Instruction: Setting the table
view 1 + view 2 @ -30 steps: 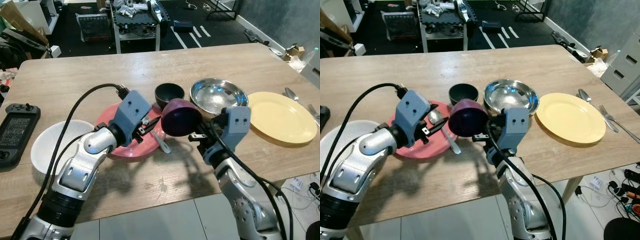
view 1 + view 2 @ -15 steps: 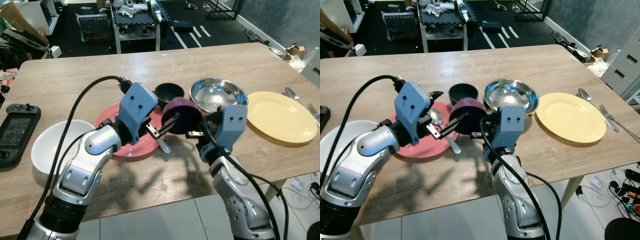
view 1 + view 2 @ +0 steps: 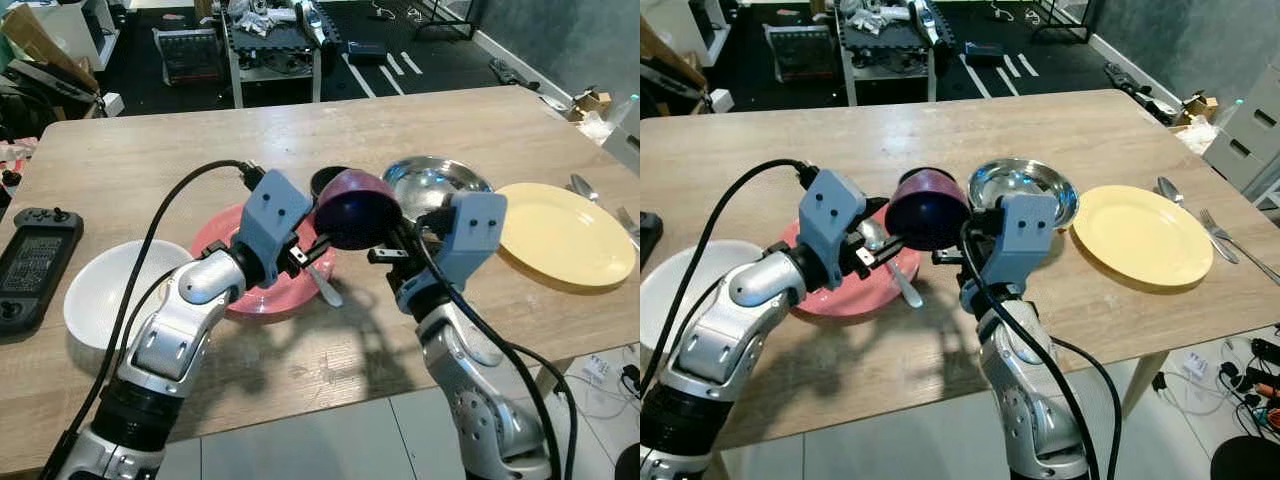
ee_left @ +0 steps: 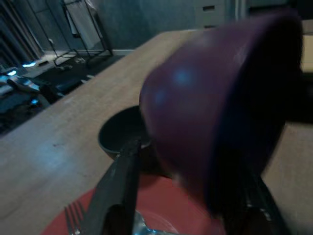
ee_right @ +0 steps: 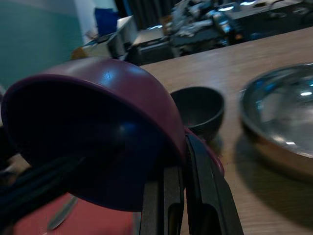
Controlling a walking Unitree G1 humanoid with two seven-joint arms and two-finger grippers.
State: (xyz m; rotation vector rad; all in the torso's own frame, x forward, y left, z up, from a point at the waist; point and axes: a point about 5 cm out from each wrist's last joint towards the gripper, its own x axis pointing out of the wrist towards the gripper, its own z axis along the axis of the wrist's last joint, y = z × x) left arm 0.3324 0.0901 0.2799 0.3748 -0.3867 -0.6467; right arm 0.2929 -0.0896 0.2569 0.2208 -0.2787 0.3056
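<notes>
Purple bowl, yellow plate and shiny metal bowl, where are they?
purple bowl (image 3: 352,205), left eye view, on its rounded outer side.
yellow plate (image 3: 560,235), left eye view, on its flat middle.
shiny metal bowl (image 3: 1025,188), right eye view, on its inside bottom.

The right gripper (image 5: 185,181) clamps the rim of a tilted purple bowl (image 5: 98,122) at frame left, a small dark bowl (image 5: 198,108) and steel bowl (image 5: 281,115) beyond.

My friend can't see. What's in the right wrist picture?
The right claw pinches the rim of a tilted purple bowl above a red plate. Behind sit a small dark bowl and a shiny metal bowl on the wooden table.
</notes>
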